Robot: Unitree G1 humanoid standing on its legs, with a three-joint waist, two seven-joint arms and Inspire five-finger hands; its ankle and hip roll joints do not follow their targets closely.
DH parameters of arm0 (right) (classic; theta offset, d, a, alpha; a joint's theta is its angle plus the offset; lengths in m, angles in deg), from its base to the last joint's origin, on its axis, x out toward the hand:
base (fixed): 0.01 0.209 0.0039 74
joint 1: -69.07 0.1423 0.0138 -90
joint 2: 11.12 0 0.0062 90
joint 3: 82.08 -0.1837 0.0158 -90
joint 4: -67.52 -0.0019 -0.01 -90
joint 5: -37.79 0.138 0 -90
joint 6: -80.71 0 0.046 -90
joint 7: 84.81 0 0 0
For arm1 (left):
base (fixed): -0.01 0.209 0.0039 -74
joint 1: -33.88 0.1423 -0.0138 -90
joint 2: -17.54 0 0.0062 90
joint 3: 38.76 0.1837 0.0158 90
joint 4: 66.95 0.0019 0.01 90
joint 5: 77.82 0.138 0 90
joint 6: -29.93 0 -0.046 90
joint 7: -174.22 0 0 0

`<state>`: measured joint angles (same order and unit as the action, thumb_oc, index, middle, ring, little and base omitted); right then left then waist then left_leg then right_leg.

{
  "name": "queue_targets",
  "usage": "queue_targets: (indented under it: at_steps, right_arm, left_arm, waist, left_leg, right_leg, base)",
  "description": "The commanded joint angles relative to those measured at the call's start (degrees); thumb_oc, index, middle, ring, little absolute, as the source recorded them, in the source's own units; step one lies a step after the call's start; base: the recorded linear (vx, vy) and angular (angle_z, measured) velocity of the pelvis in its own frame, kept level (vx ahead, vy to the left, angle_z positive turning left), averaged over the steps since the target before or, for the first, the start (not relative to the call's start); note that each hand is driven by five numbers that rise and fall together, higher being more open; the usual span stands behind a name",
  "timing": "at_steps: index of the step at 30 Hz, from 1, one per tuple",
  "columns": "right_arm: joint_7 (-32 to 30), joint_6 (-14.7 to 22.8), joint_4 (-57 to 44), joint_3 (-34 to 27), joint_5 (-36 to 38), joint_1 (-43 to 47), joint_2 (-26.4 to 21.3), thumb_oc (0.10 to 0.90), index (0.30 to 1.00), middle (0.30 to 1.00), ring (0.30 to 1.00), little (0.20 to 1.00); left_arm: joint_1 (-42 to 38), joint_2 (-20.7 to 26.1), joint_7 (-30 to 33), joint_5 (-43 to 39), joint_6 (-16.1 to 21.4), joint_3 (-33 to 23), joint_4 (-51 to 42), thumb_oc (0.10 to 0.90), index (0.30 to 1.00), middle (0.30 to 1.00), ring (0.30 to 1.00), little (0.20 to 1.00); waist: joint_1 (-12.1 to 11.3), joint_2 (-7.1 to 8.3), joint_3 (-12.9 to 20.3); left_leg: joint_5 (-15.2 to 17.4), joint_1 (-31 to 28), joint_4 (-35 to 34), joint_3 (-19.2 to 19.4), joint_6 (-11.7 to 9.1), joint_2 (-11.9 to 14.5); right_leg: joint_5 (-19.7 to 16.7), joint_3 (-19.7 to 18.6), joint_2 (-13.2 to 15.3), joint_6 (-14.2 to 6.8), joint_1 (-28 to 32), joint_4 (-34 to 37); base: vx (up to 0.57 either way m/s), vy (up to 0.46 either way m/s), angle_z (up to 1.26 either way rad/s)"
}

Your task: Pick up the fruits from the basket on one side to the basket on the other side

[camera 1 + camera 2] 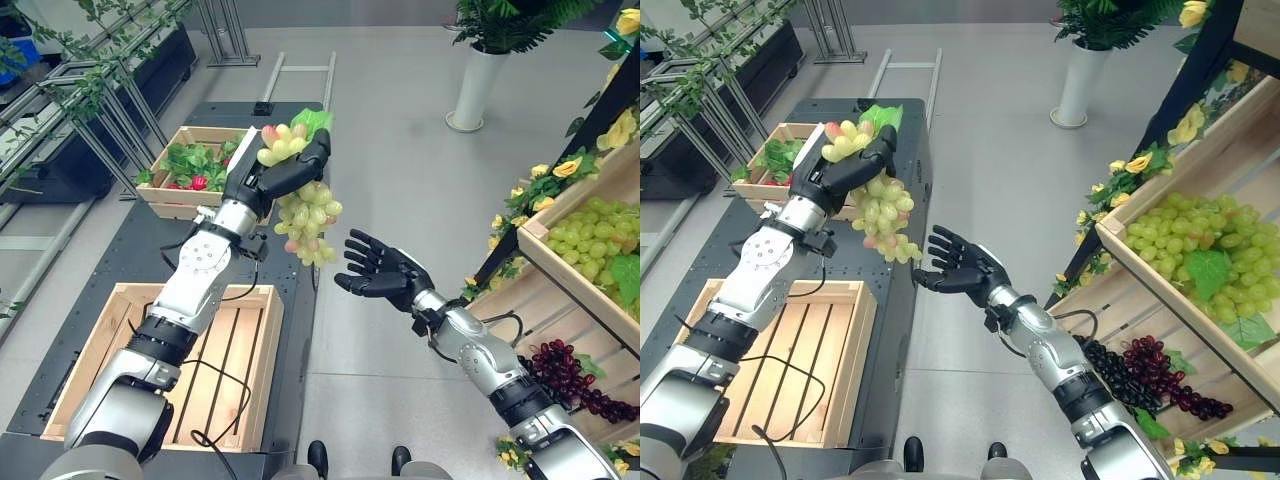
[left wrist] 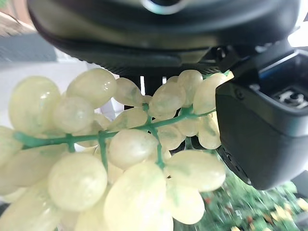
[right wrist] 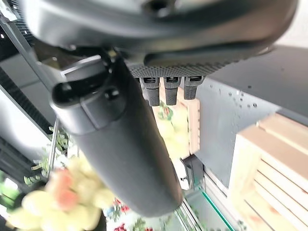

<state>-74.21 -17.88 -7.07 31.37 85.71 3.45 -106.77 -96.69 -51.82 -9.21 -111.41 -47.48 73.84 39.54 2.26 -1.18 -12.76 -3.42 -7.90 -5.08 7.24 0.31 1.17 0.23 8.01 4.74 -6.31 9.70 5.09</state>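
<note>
You have: pale yellow-green grapes (image 1: 303,205) blushed pink on a green stem; black left hand (image 1: 285,172); natural light-wood slatted crate (image 1: 240,340); dark purple grapes (image 1: 565,375); yellow flowers (image 1: 567,167).

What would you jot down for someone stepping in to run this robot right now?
Left robot hand: shut on a green grape bunch, held up in the air between the two sides.
Right robot hand: open, empty, fingers spread beside the hanging bunch.
Shelf crate of green grapes and dark grapes sit on the robot's right. Empty slatted wooden crate sits on its left; a far crate holds greens and red fruit.
Done: one bunch lifted. Left: pass it to the right hand.
</note>
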Motion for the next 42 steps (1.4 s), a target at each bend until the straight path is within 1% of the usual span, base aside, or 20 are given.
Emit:
queue_targets:
  at_steps: [1, 2, 7, 12, 15, 21, 25, 27, 31, 36, 37, 38, 42]
  right_arm:
    - [5.2, 1.1, 1.4, 1.1, 8.3, 7.3, 2.9, 0.800, 0.900, 0.900, 0.900, 0.900]
    - [5.2, 0.6, 2.0, 1.4, 9.3, 7.8, 3.3, 0.800, 0.900, 0.900, 0.900, 0.900]
    - [4.3, 0.5, 3.1, 1.9, 11.2, 9.6, 4.2, 0.800, 0.900, 0.900, 0.900, 0.900]
    - [1.7, 1.5, 4.2, 2.6, 10.8, 12.9, 5.9, 0.800, 0.900, 0.900, 0.900, 0.900]
    - [0.4, 1.6, 4.8, 2.8, 10.2, 14.4, 6.1, 0.800, 0.900, 0.900, 0.900, 0.900]
    - [-2.1, 3.1, 6.3, 3.2, 9.3, 17.4, 6.1, 0.800, 0.900, 0.900, 0.900, 0.900]
    - [-2.7, 4.5, 7.3, 3.2, 10.5, 19.6, 6.5, 0.800, 0.900, 0.900, 0.900, 0.900]
    - [-4.1, 6.0, 8.3, 3.3, 11.2, 21.0, 7.3, 0.800, 0.900, 0.900, 0.900, 0.900]
    - [-5.7, 7.6, 9.8, 2.7, 12.7, 22.0, 8.7, 0.800, 0.900, 0.900, 0.900, 0.900]
    - [-5.5, 8.9, 11.1, 2.5, 14.0, 22.1, 9.9, 0.800, 0.900, 0.900, 0.900, 0.900]
    - [-5.7, 9.1, 11.3, 2.5, 14.5, 22.1, 10.1, 0.456, 0.385, 0.385, 0.385, 0.385]
    - [-5.7, 9.8, 11.6, 2.5, 14.7, 22.1, 10.2, 0.400, 0.300, 0.300, 0.300, 0.300]
    - [-6.0, 10.0, 11.2, 2.3, 14.9, 21.3, 10.1, 0.400, 0.300, 0.300, 0.300, 0.300]
  left_arm:
    - [-11.6, -0.3, -0.8, -2.9, 5.3, -0.1, 4.6, 0.400, 0.300, 0.300, 0.300, 0.300]
    - [-12.0, -0.8, -0.9, -2.8, 5.3, 0.4, 4.5, 0.400, 0.300, 0.300, 0.300, 0.300]
    - [-13.5, -1.9, -1.9, -3.7, 4.7, 1.9, 4.8, 0.400, 0.300, 0.300, 0.300, 0.300]
    - [-14.9, -3.9, -3.0, -3.9, 4.1, 3.4, 5.8, 0.400, 0.300, 0.300, 0.300, 0.300]
    - [-15.4, -4.5, -3.7, -4.6, 3.4, 3.7, 6.2, 0.400, 0.300, 0.300, 0.300, 0.300]
    - [-15.9, -5.7, -5.1, -5.3, 2.9, 4.8, 6.3, 0.400, 0.300, 0.300, 0.300, 0.300]
    - [-16.5, -6.5, -5.7, -5.7, 2.8, 5.5, 6.9, 0.400, 0.300, 0.300, 0.300, 0.300]
    - [-17.1, -7.2, -6.0, -5.9, 2.9, 5.8, 7.5, 0.400, 0.300, 0.300, 0.300, 0.300]
    - [-17.3, -8.1, -6.4, -6.5, 2.7, 5.8, 7.3, 0.400, 0.300, 0.300, 0.300, 0.300]
    - [-17.3, -8.6, -6.0, -5.7, 2.9, 5.5, 7.5, 0.400, 0.300, 0.300, 0.300, 0.300]
    - [-17.3, -8.5, -5.9, -6.0, 2.8, 5.5, 7.6, 0.400, 0.300, 0.300, 0.300, 0.300]
    - [-17.3, -8.2, -5.6, -6.1, 2.7, 5.4, 7.6, 0.400, 0.300, 0.300, 0.300, 0.300]
    - [-17.2, -7.8, -4.9, -6.4, 2.8, 5.2, 7.7, 0.400, 0.300, 0.300, 0.300, 0.300]
  waist:
    - [0.0, -0.45, 9.8]
    - [0.0, -0.38, 9.9]
    - [-0.2, -0.19, 10.2]
    - [-0.3, -0.18, 10.1]
    - [-0.3, -0.13, 10.2]
    - [-0.6, -0.05, 10.5]
    - [-0.9, 0.02, 10.6]
    - [-1.1, 0.01, 10.5]
    - [-1.3, -0.18, 10.4]
    - [-1.5, -0.32, 10.6]
    - [-1.6, -0.34, 10.6]
    - [-1.7, -0.36, 10.7]
    - [-1.7, -0.34, 10.7]
  left_leg:
    - [7.8, -0.4, 1.2, -0.1, -1.0, -3.1]
    - [7.9, -0.4, 1.3, -0.1, -1.0, -3.1]
    - [8.1, -0.7, 1.4, 0.0, -0.9, -3.0]
    - [8.2, -0.9, 1.5, -0.1, -0.8, -3.0]
    - [8.1, -1.0, 1.2, -0.2, -0.8, -3.0]
    - [7.8, -1.1, 0.6, -0.4, -0.8, -3.0]
    - [7.7, -1.1, 0.5, -0.6, -0.7, -3.0]
    - [7.8, -1.0, 0.6, -0.7, -0.7, -3.0]
    - [7.8, -1.1, 0.5, -0.9, -0.6, -3.1]
    - [7.8, -1.2, 0.3, -1.1, -0.6, -3.0]
    - [7.7, -1.2, 0.2, -1.1, -0.6, -3.0]
    - [7.7, -1.3, 0.2, -1.1, -0.7, -3.0]
    - [7.7, -1.2, 0.1, -1.1, -0.6, -2.9]
  right_leg:
    - [2.2, 0.6, -3.3, 3.7, -1.4, -0.4]
    - [2.2, 0.6, -3.3, 3.7, -1.3, -0.4]
    - [2.2, 0.6, -3.4, 3.7, -1.1, -0.4]
    - [2.1, 0.4, -3.5, 3.9, -0.9, -0.2]
    - [2.1, 0.5, -3.4, 3.8, -0.8, -0.1]
    - [2.0, 0.5, -3.5, 3.8, -0.9, -0.1]
    - [2.0, 0.7, -3.5, 3.9, -0.9, -0.1]
    - [2.1, 0.8, -3.4, 3.9, -0.9, -0.1]
    - [2.1, 0.8, -3.4, 4.0, -0.8, -0.1]
    - [2.2, 0.8, -3.4, 4.0, -0.7, -0.1]
    - [2.2, 0.9, -3.4, 4.0, -0.7, -0.1]
    - [2.2, 0.9, -3.4, 4.0, -0.7, -0.1]
    - [2.2, 0.9, -3.4, 3.9, -0.9, -0.1]
  base:
    - [0.01, -0.018, -0.04]
    - [0.01, -0.014, -0.04]
    - [0.00, -0.019, -0.08]
    - [0.00, 0.000, 0.00]
    - [0.00, -0.003, -0.01]
    - [0.00, -0.001, -0.01]
    - [0.00, 0.000, 0.00]
    - [0.00, 0.000, 0.00]
    - [0.00, 0.000, 0.00]
    - [0.00, 0.000, 0.00]
    - [0.00, 0.000, 0.00]
    - [0.00, 0.000, 0.00]
    - [0.00, 0.000, 0.00]
